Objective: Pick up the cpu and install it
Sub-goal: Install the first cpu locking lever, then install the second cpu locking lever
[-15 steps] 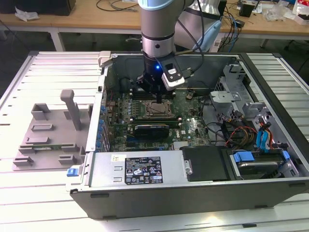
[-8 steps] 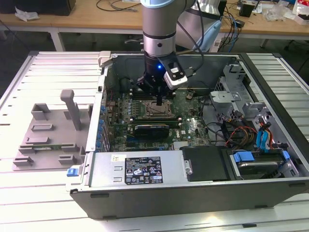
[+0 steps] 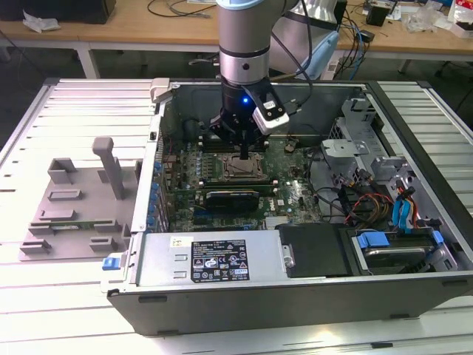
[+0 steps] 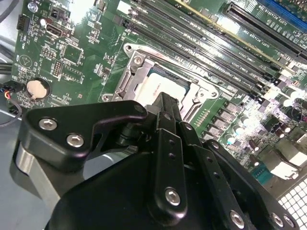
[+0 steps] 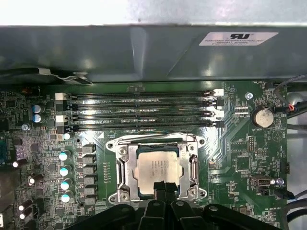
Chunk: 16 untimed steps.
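Note:
The cpu [image 5: 158, 165], a flat square chip with a pale silvery top, lies level inside the metal socket frame [image 5: 122, 172] on the green motherboard. It also shows in the second wrist view as the cpu [image 4: 163, 88] within the socket frame [image 4: 125, 79]. My gripper [image 5: 163, 188] hangs right over the chip's near edge with its black fingertips pressed together and nothing between them. In the exterior view the gripper [image 3: 244, 153] points straight down at the socket [image 3: 239, 169] inside the open computer case. Whether the tips touch the chip I cannot tell.
Memory slots [image 5: 144, 110] run beside the socket, with the case wall [image 5: 144, 52] behind them. A long black card [image 3: 233, 197], the power supply [image 3: 214, 259] and loose cables [image 3: 355, 200] crowd the case. A grey fixture [image 3: 74, 200] sits outside at the exterior view's left.

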Tool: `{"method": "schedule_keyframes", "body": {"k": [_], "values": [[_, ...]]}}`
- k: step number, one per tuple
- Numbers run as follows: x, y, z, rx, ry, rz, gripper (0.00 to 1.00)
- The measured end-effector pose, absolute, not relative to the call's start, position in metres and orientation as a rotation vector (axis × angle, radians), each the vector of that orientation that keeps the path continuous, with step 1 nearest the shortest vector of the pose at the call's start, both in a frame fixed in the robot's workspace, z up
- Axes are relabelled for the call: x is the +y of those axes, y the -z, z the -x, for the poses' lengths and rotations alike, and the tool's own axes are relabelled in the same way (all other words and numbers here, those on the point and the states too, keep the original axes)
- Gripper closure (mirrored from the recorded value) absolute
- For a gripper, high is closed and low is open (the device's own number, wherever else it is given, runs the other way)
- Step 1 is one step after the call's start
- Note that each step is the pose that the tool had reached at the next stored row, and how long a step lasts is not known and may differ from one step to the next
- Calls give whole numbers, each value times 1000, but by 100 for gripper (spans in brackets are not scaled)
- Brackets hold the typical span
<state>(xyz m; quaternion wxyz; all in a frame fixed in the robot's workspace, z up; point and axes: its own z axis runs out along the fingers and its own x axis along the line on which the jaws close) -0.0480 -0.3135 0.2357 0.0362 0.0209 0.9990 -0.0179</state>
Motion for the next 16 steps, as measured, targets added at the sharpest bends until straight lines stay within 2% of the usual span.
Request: {"method": "schedule_keyframes", "body": {"k": [16], "values": [[-314, -242, 48, 3068, 55, -64, 89]]}}
